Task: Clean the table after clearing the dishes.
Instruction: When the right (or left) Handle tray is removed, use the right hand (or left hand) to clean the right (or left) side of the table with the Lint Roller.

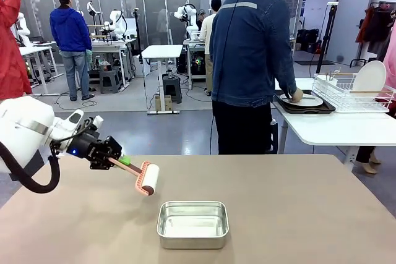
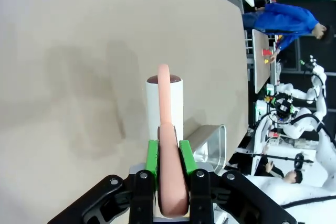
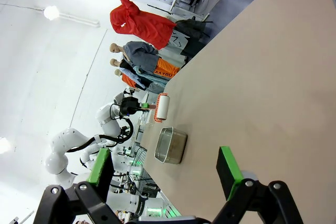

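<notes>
Left wrist view: a slip in the grip is judged the chief risk. The left fingers (image 2: 153, 157) are pressed tight on the pink handle (image 2: 171, 182) of a lint roller (image 2: 176, 106), pinched around its middle between the green pads. Pressing the roll down on the counter (image 2: 79, 51) could lever the handle loose or twist it askew. The white roll is held out ahead, low over the taupe top; whether it touches cannot be told. A steel pan (image 1: 192, 224) stands near it on the counter and could be struck by a wide sweep. The right fingers (image 3: 228, 165) are spread wide, with nothing between them. A white plate (image 1: 307, 99) on a dark tray (image 1: 322, 109) is seen on the smaller white table (image 1: 334, 129), under a person's hand (image 1: 297, 95).
</notes>
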Robot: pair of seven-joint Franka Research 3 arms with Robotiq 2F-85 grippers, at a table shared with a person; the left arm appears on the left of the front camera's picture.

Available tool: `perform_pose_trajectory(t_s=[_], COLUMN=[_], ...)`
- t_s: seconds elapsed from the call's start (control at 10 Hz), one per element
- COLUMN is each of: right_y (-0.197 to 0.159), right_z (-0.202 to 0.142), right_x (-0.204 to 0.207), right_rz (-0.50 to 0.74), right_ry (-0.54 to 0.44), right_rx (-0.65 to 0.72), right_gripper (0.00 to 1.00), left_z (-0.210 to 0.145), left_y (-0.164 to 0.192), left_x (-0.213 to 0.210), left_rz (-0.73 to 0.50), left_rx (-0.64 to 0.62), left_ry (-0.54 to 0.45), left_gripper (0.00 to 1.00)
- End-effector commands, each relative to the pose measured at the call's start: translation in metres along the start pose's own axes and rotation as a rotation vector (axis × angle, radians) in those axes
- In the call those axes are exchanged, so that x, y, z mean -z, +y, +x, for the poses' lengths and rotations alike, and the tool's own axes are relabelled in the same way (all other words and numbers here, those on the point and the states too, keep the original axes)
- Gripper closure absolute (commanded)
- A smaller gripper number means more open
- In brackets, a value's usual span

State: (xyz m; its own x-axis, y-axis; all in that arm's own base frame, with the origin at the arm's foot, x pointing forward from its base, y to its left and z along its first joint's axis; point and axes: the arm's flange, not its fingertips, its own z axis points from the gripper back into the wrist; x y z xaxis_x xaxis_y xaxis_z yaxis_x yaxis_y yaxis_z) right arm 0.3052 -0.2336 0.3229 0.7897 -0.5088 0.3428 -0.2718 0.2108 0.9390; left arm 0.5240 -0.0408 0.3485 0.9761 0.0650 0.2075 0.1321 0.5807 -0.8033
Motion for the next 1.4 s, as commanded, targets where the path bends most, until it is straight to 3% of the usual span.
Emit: perform_pose_trajectory(t_s=[0.0,0.5,0.6,0.7,1.0,1.3], right_y=[0.003,0.003,0.003,0.003,0.003,0.003], right_z=[0.000,0.000,0.000,0.000,0.000,0.000], right_x=[0.000,0.000,0.000,0.000,0.000,0.000], right_rz=[0.013,0.013,0.013,0.013,0.013,0.013], right_ry=[-0.014,-0.014,-0.014,-0.014,-0.014,-0.014], right_rx=[-0.006,-0.006,-0.006,-0.006,-0.006,-0.006], right_gripper=[0.00,0.00,0.00,0.00,0.00,0.00], left_z=[-0.004,0.009,0.009,0.007,-0.005,-0.019], left_y=[0.020,0.129,0.143,0.155,0.183,0.188], left_x=[0.001,-0.038,-0.054,-0.077,-0.137,-0.194], left_rz=[-0.020,-0.064,0.025,-0.056,-0.026,0.174], left_rx=[-0.022,-0.106,-0.120,-0.068,-0.067,-0.121], left_ry=[-0.037,0.031,0.039,0.051,0.096,0.052], left_gripper=[0.79,0.79,0.79,0.79,0.79,0.79])
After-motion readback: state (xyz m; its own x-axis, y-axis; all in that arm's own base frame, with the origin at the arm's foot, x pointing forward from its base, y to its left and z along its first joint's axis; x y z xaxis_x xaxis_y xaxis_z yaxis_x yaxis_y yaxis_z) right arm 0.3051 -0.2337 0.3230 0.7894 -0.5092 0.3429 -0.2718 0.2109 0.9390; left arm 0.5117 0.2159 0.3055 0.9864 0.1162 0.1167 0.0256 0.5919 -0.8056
